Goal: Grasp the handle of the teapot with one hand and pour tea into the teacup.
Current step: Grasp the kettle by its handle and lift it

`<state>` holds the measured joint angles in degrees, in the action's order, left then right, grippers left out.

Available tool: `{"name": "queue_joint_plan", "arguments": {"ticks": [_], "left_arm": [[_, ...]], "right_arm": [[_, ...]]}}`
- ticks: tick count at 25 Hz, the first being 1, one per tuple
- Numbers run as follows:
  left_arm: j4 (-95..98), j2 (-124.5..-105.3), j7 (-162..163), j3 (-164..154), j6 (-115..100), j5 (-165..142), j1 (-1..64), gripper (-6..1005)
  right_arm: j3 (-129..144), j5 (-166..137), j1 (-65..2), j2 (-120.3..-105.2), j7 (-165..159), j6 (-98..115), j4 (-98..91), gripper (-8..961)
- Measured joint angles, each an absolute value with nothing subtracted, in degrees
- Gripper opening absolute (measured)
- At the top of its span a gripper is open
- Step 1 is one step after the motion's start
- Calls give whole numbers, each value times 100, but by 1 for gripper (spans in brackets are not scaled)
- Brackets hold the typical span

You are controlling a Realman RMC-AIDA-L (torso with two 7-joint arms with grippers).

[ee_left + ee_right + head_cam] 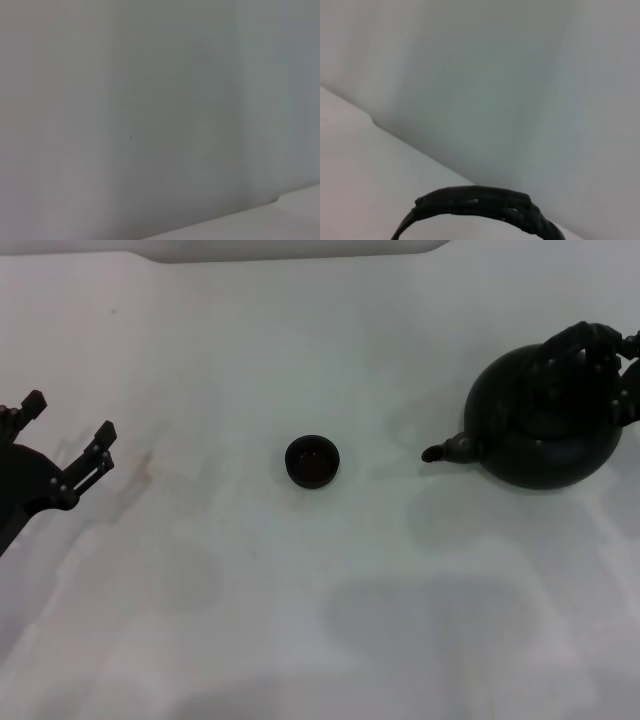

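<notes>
**Bench inventory: teapot, teacup, two grippers**

Bench [300, 620]: pale, plain surface carrying all items; a lighter raised strip runs along its far edge.

Teapot [540, 435]: large, round, matte black; stands upright at the right side of the bench, towards the far half. Its short spout [445, 450] points left, towards the middle of the bench.

Handle [575, 340]: thick black arch over the top of the pot. In the right wrist view it shows as a dark ribbed hoop [480, 205] close to the camera, with pale bench beyond.

Teacup [312, 461]: small, dark, handleless bowl; upright near the centre of the bench, left of the spout and well apart from it.

Right gripper [622, 375]: at the right edge, at the handle and dark against the pot; whether it is closed on the handle cannot be told.

Left gripper [70, 435]: at the left edge, over bare bench, fingers spread apart and holding nothing, well apart from the teacup.
</notes>
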<state>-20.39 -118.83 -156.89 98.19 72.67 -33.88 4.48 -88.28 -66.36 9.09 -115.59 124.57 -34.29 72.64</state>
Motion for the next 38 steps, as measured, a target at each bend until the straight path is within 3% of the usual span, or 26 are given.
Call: {"name": "queue_joint_plan", "arguments": {"ticks": [21, 38], "left_arm": [[-2039, -11892, -15688, 9790, 7282, -3393, 385, 875], [-2039, -11900, -15688, 9791, 7296, -3392, 351, 876]], "right_arm": [[-7993, -6481, 1115, -11553, 12419, -2636, 8247, 111], [-6402, -7222, 1322, -11530, 12485, -544, 9286, 111]]}}
